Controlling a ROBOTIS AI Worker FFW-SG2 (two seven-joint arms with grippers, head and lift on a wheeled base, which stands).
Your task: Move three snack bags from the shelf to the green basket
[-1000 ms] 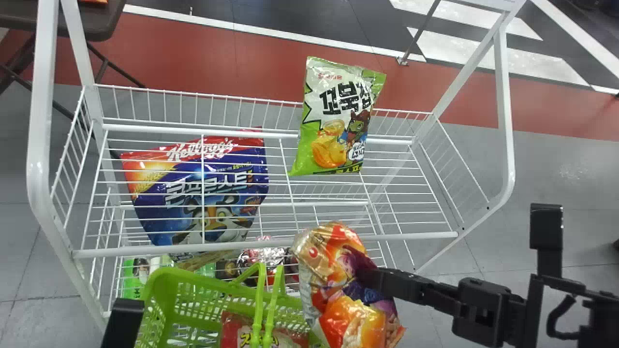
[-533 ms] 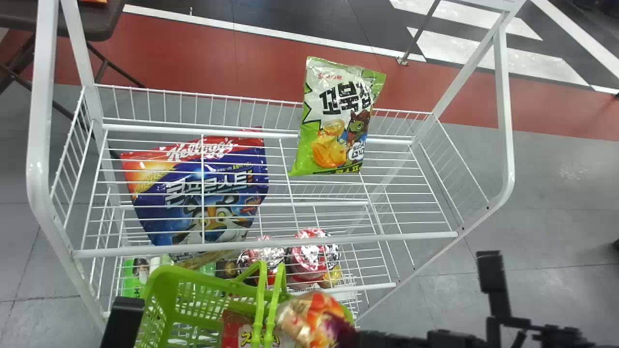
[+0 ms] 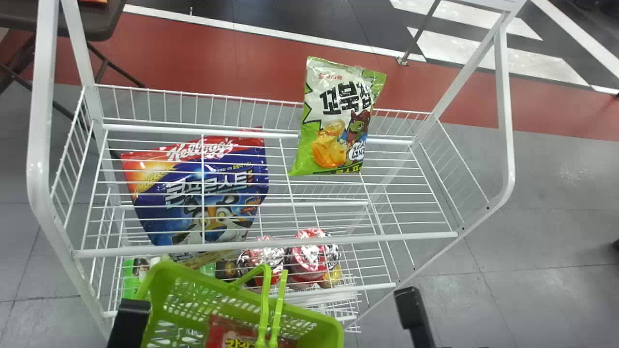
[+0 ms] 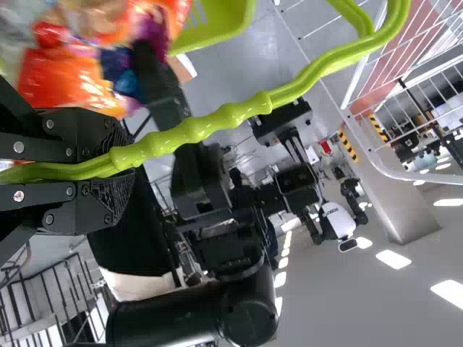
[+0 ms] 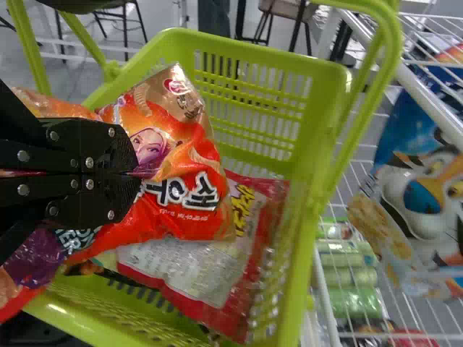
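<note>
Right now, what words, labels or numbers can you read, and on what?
"Kellogg's" and "콘푸로스트": blue bag
"꼬북칩": green-and-white bag
Orange bag in right gripper: lettering creased, unsure
Red bag in basket: lettering partly hidden
Other print: too small or blurred

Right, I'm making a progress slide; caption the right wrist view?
Black right gripper pinches a glossy orange snack bag over a slotted green plastic basket holding a red-and-white bag.

Right arm's flat fingers (image 5: pixel 119 148): matte black, finely ridged tips
Round metal screws (image 5: pixel 90 163): silvery, exposed
Thick rounded arm section (image 4: pixel 246 311): smooth black casing, rather bulky
</note>
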